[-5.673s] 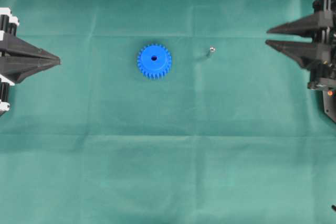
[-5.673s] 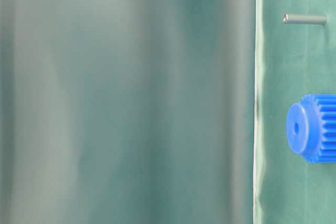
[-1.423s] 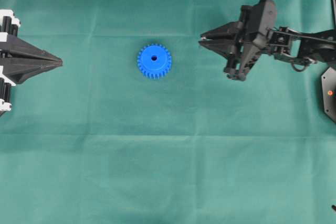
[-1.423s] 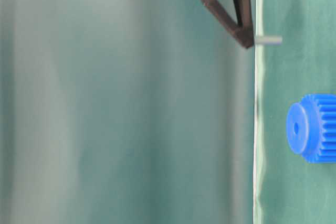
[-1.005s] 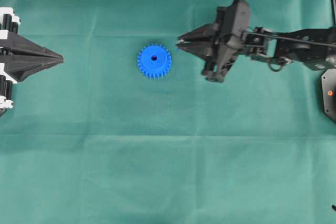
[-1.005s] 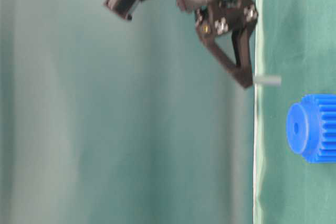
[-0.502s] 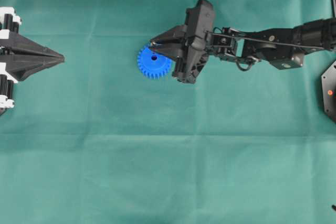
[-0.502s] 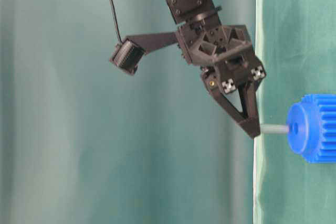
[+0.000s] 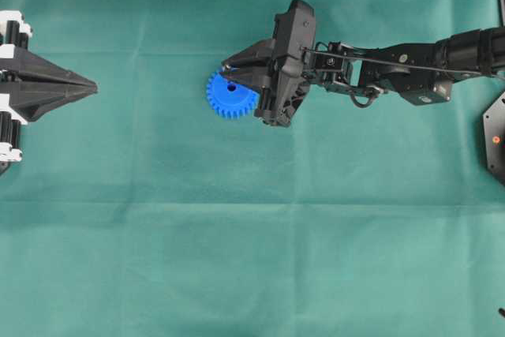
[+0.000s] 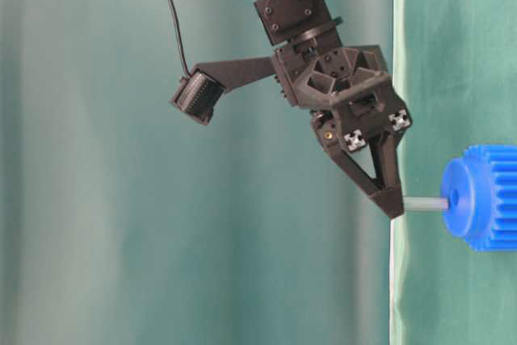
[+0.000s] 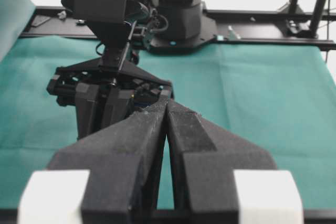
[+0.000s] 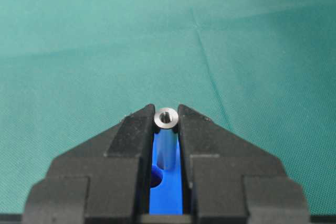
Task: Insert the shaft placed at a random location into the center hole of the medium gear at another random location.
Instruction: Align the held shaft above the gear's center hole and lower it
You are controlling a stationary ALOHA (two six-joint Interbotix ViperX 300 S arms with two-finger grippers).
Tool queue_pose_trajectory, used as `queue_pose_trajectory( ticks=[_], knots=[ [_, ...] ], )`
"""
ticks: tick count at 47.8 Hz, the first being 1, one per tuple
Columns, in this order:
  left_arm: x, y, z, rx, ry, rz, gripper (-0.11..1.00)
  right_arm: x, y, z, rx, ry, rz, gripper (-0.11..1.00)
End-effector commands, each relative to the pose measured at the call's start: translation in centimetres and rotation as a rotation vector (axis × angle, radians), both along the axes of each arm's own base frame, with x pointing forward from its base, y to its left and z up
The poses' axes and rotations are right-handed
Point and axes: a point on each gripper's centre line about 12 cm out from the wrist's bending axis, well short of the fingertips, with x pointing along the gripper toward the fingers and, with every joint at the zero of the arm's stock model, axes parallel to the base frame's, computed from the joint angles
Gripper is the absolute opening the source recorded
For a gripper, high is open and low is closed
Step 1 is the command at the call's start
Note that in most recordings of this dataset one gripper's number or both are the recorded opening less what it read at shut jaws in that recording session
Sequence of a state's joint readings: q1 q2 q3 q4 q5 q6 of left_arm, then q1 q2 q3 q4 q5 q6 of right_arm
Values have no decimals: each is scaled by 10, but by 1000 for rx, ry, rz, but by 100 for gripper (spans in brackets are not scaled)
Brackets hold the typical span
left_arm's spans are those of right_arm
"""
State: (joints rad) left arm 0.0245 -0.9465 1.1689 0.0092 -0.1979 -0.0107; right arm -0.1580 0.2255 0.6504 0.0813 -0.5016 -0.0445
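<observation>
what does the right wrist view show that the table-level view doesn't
Only the right wrist view shows the shaft end-on, pinched between both fingertips, its hollow end, and a dark hole in the blue below. Only the table-level view shows the shaft from the side, its tip reaching the medium gear hub at the center hole, plus the wrist camera. Both show the right gripper shut on the shaft above the gear.

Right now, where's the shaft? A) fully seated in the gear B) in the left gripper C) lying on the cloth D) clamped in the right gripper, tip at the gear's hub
D: the right gripper pinches the shaft, whose tip meets the gear hub.
</observation>
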Motion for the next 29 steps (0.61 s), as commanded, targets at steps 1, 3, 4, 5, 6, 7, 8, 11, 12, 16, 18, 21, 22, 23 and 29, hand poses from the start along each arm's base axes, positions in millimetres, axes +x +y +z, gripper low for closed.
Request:
queue_pose_trajectory(
  ticks=[1,3,4,5,6,7,8,11,12,16,18,21,22,23,29],
  knots=[
    [2,1,6,2,-14,2,0,4,1,9,0,-22,2,14],
    [2,1,6,0,-14,3,0,4,1,7,2,-19,2,14],
    [2,1,6,0,-14,3,0,4,1,6,3,-16,1,14],
    [2,1,6,2,-14,2,0,4,1,6,3,-15,1,14],
    [2,1,6,0,-14,4,0,5,1,6,3,-16,0,14],
    [2,1,6,2,-14,4,0,5,1,5,5,-15,0,14],
    [2,1,5,2,-12,4,0,4,1,5,4,-13,1,14],
    [2,1,5,0,-9,4,0,4,1,4,5,-12,0,14],
    [2,1,5,0,-9,4,0,5,1,5,5,-13,0,14],
    [2,1,5,0,-8,4,0,5,1,5,5,-15,0,14],
    [2,1,5,0,-8,4,0,4,1,5,5,-13,0,14],
    [2,1,5,0,-8,4,0,4,1,6,5,-17,0,14],
    [2,1,5,2,-8,4,0,4,1,7,4,-18,0,14],
    [2,1,5,0,-8,4,0,4,1,8,4,-21,0,14],
    [2,1,5,2,-6,4,0,3,1,16,2,-29,1,14]
  ],
)
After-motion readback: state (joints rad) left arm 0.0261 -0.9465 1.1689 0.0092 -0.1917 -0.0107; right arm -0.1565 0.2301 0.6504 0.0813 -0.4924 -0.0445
